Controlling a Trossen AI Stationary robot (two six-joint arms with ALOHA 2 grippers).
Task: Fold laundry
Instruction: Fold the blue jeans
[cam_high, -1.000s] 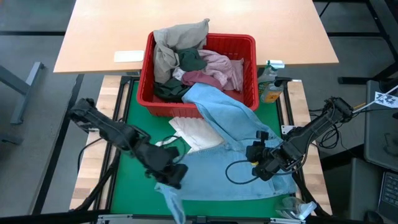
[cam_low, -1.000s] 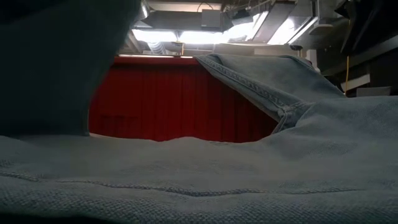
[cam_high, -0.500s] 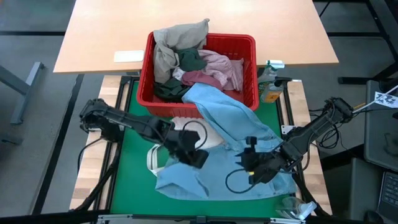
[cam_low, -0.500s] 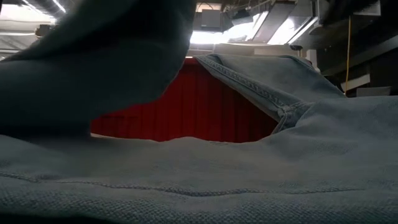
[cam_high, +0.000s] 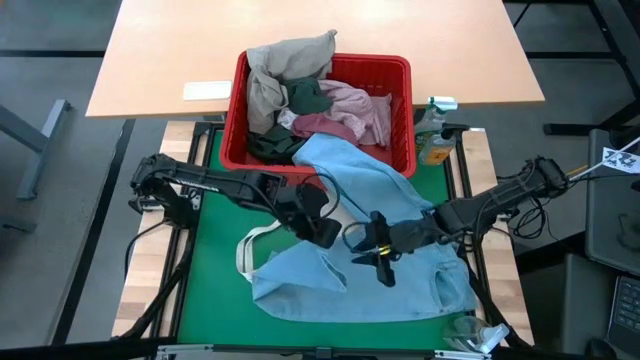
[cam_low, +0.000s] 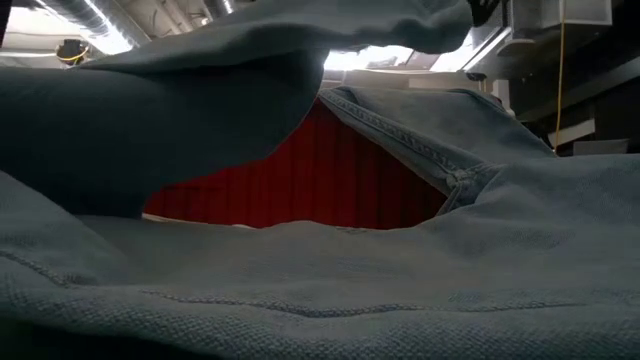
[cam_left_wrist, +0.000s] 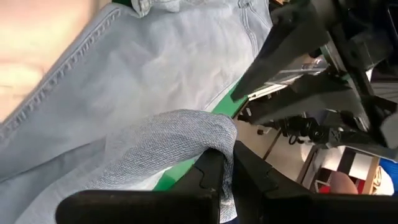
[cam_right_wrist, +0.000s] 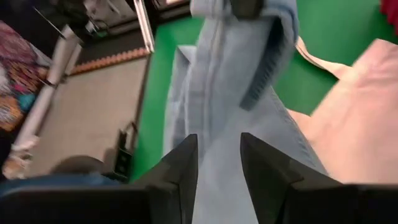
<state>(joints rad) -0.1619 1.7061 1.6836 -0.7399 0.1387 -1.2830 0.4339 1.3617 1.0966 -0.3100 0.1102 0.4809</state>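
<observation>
Left hand (cam_high: 325, 232) is clamped on a fold of the jeans (cam_high: 400, 205), lifting it over mid-bench for folding. Right hand (cam_high: 372, 250) hovers alongside, fingers apart, nothing visibly held.

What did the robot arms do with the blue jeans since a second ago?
The left gripper, shut on a fold of the light blue jeans, carried that edge from the near left corner toward the middle. The right gripper slid leftward over the jeans to meet it. That uncovered the white tote bag handle. The red basket of clothes stayed put.
</observation>
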